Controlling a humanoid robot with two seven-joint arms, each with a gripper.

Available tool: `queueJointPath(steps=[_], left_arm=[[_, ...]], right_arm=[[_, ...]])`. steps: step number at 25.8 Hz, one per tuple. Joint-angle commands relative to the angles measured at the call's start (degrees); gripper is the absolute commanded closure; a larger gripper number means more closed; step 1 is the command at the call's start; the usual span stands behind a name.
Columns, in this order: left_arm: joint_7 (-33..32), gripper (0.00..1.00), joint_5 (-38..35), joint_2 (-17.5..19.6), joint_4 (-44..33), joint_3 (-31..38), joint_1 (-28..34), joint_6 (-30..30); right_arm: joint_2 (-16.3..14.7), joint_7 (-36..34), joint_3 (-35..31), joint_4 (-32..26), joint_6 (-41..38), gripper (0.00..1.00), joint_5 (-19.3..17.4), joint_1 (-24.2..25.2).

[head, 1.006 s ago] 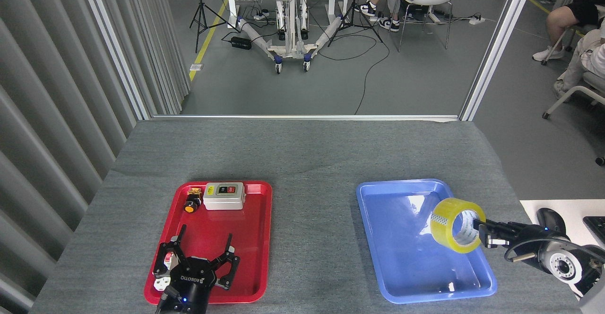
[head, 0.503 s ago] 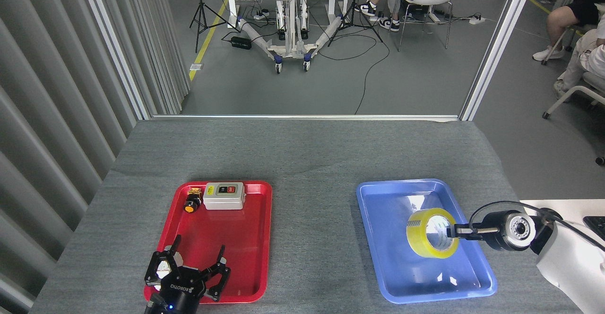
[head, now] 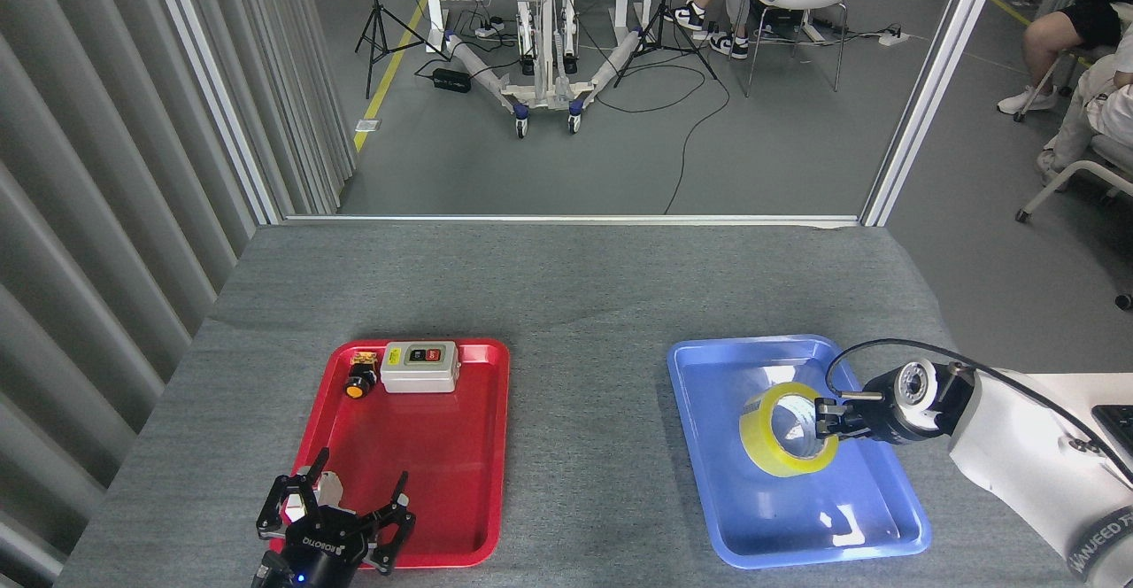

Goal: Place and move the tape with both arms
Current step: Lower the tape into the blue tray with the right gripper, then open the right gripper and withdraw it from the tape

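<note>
**Holding the tape over the blue tray**

Gripping the tape (head: 787, 429) by its right-hand wall, the right gripper (head: 825, 418) reaches in from the right edge of the head view — its black fingers are closed on the roll's rim, one seemingly inside the ring and one outside. The roll is tilted, its open core facing up and toward the camera, and through the ring the tray floor shows. It sits over the middle of the blue tray (head: 708, 446); whether its lower edge touches the tray floor cannot be told from this angle. A black cable loops above the right wrist, and the white forearm runs off toward the lower right corner.

The left gripper (head: 358, 491) is at the bottom left, over the near left corner of the red tray (head: 482, 482). Its jaws are spread wide and hold nothing — a small white object shows just behind its left finger, too hidden to identify. A blue light glows on the wrist below the ROBOTIQ lettering.

At the far end of the red tray lie a grey switch box (head: 420, 367) with a black and a red button, and just left of it a small yellow-capped push button (head: 358, 382). Both trays rest well apart on a grey cloth-covered table (head: 575, 278). Beyond it are a wheeled stand, cables and seated people on the grey floor.
</note>
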Motion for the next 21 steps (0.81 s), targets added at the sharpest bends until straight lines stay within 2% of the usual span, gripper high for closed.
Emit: queueJointPath(steps=[1, 3, 7, 9, 13, 17, 21], left_arm=[[0.01, 0.0, 0.14, 0.34, 0.26, 0.25, -0.69, 0.04], [-0.6, 0.0, 2.25, 0.34, 0.44, 0.96, -0.52, 0.48], [-0.69, 0.0, 12.45, 0.25, 1.31, 3.24, 0.27, 0.12], [-0.69, 0.0, 13.42, 0.43, 1.67, 3.24, 0.45, -0.05], [-0.78, 0.0, 13.59, 3.68, 2.37, 3.33, 0.1, 0.04], [-0.78, 0.0, 15.79, 4.21, 3.51, 3.86, -0.34, -0.75], [-0.69, 0.0, 25.02, 6.23, 3.42, 7.72, 0.71, -6.82]], right_arm=[[2.39, -0.33, 1.29, 3.8, 1.15, 0.99, 0.46, -1.47], [3.71, -0.42, 1.29, 5.82, 0.88, 0.99, 0.64, -1.64], [4.15, -0.77, 1.29, 6.87, 0.88, 0.92, 0.81, -1.82], [4.23, -0.77, 1.29, 6.87, 1.24, 0.82, 0.81, -1.73], [4.94, -0.86, 1.29, 7.23, 3.17, 0.5, 1.16, -1.73], [5.2, -2.0, 1.29, 7.84, 3.43, 0.35, 2.4, -1.55], [5.11, -2.62, 1.29, 7.84, 3.43, 0.28, 2.57, -1.2]])
